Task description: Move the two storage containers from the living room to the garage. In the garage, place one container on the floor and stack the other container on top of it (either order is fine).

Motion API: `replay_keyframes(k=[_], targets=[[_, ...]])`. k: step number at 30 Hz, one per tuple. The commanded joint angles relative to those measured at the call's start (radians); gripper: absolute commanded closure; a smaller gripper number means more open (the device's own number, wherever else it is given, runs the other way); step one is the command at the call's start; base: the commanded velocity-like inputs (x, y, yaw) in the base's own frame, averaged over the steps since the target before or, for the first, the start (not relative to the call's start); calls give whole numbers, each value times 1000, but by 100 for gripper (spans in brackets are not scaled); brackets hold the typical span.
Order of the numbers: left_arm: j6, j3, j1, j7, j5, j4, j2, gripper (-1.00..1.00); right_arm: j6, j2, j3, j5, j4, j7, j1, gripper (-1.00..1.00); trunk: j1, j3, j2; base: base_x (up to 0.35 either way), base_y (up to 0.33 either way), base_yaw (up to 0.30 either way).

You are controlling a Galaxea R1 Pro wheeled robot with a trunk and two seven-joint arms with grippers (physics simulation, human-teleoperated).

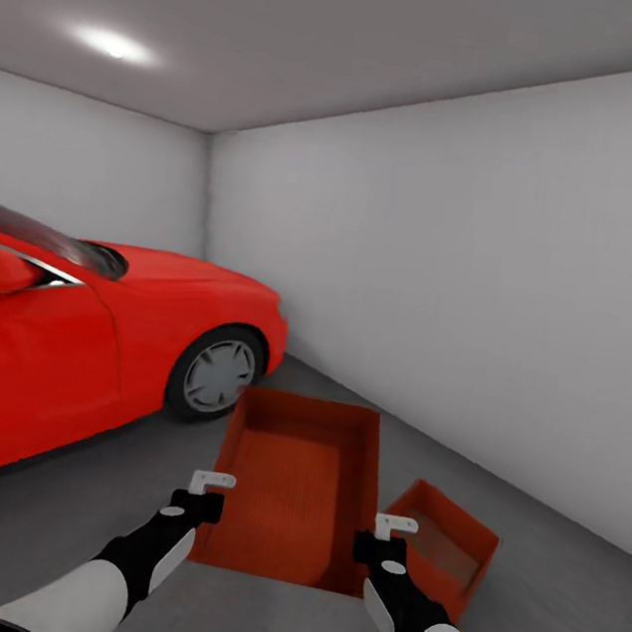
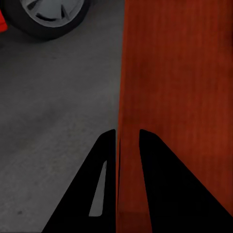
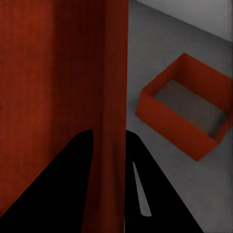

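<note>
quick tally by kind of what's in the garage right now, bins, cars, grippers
storage containers: 2, the held container and the container on the floor
red car: 1
grippers: 2, left gripper and right gripper
total: 5

two bins and a car in the garage

one container [image 1: 297,484] is held up between the left gripper [image 1: 210,497] and right gripper [image 1: 380,536]; the other container [image 1: 449,546] sits on the floor [image 1: 540,579] to its right. the car [image 1: 81,343] stands at the left, the wall [image 1: 482,279] far right.
</note>
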Motion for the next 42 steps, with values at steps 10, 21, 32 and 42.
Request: replay_keyframes(k=[10, 21, 32, 42], targets=[[-30, 0, 0, 25, -9, -6, 23, 100, -5, -1, -6, -20, 4, -6, -1, 100, 1, -1, -1, 323, 163, -284], [-31, 1, 0, 25, -9, -7, 23, 100, -5, -1, -6, -20, 4, -6, -1, 100, 1, -1, -1, 323, 163, -285], [-31, 1, 0, 25, -9, -7, 23, 100, -5, 0, -6, -20, 4, -6, -1, 100, 1, -1, -1, 323, 163, -285], [-31, 0, 0, 25, -9, -7, 23, 100, -5, -1, -6, -20, 4, -6, -1, 100, 1, -1, -1, 323, 162, -285]])
